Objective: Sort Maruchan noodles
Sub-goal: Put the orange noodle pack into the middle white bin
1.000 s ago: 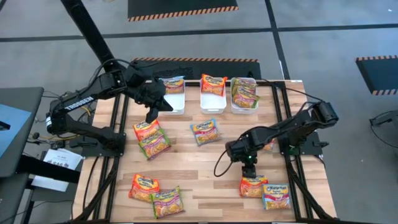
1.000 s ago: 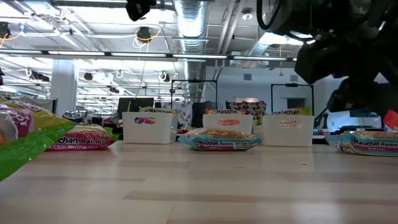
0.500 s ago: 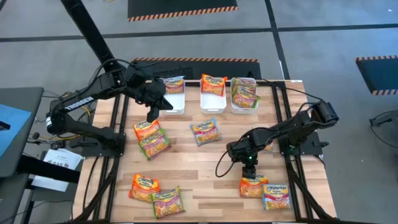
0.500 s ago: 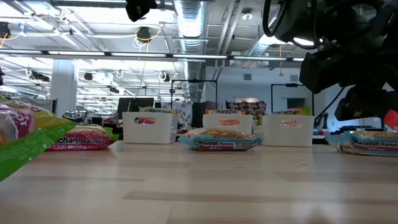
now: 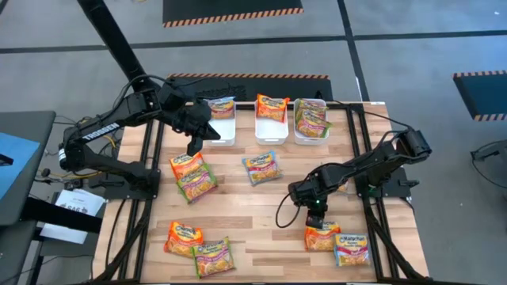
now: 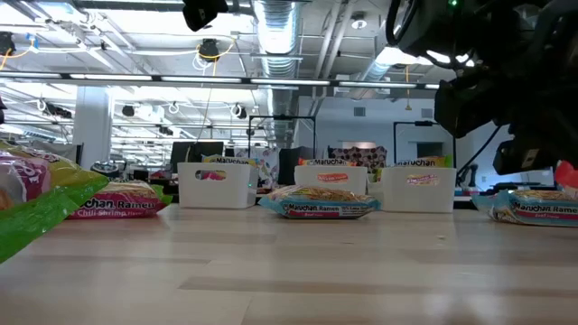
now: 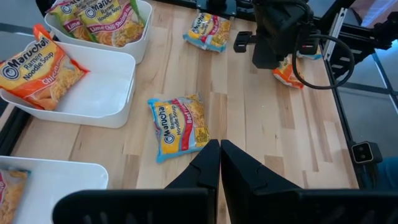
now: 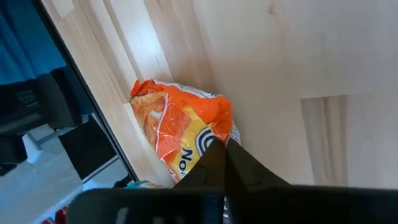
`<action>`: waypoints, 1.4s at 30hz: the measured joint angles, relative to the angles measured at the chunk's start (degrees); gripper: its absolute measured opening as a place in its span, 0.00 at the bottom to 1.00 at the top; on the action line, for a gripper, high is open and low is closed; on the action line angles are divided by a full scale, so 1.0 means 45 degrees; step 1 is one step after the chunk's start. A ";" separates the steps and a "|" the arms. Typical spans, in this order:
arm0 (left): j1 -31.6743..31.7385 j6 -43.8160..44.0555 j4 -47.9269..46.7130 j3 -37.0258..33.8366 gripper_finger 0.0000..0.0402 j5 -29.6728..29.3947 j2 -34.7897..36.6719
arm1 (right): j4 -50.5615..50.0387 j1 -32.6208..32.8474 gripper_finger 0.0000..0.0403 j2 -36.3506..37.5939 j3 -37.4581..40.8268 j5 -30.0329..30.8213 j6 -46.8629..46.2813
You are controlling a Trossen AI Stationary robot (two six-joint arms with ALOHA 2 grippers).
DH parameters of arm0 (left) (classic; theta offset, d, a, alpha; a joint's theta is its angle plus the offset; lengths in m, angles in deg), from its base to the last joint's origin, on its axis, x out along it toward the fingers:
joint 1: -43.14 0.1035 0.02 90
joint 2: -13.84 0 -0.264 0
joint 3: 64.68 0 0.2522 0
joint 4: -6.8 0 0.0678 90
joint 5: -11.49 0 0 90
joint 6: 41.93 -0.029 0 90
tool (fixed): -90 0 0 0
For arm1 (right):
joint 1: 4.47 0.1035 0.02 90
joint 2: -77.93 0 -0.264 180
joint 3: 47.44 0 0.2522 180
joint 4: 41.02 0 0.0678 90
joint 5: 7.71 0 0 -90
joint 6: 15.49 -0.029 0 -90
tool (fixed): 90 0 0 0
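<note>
Maruchan noodle packets lie flat on the wooden table. An orange packet lies near the right front, with a blue-red one beside it. My right gripper slants down over the orange packet's far edge, shut on it. My left gripper hangs shut above the table, by the left white bin, touching nothing. A blue-edged packet lies on the table under it. My right gripper pinches the orange packet's crinkled far edge between its two fingertips. The fingers slant down from the far side. The packet lies on the table; I cannot tell whether the pinched edge is raised.
Three white bins stand along the far edge: the left bin, the middle bin with an orange packet, the right bin with green ones. Loose packets lie at left and front left. Bare wood lies between them in the middle.
My right gripper has rolled a little at the wrist over the orange packet, and its fingers have come together on the packet's far edge. The packet lies where it was.
</note>
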 joint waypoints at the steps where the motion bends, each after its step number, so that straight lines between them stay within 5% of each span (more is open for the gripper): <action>1: 0.0000 0.0000 0.0004 0.0000 0.00 0.0000 0.0000 | -0.0038 0.0005 0.02 0.0000 -0.0043 0.0019 0.0002; 29: 0.0008 -0.0780 -0.0010 0.0000 0.00 -0.1587 0.0000 | -0.3593 -0.2506 0.01 0.0083 -0.5657 0.3433 0.3562; 42: 0.0326 -0.0704 0.0004 -0.0005 0.00 -0.2482 0.0000 | -0.5116 -0.5715 0.01 0.0092 -0.8923 0.3806 0.7129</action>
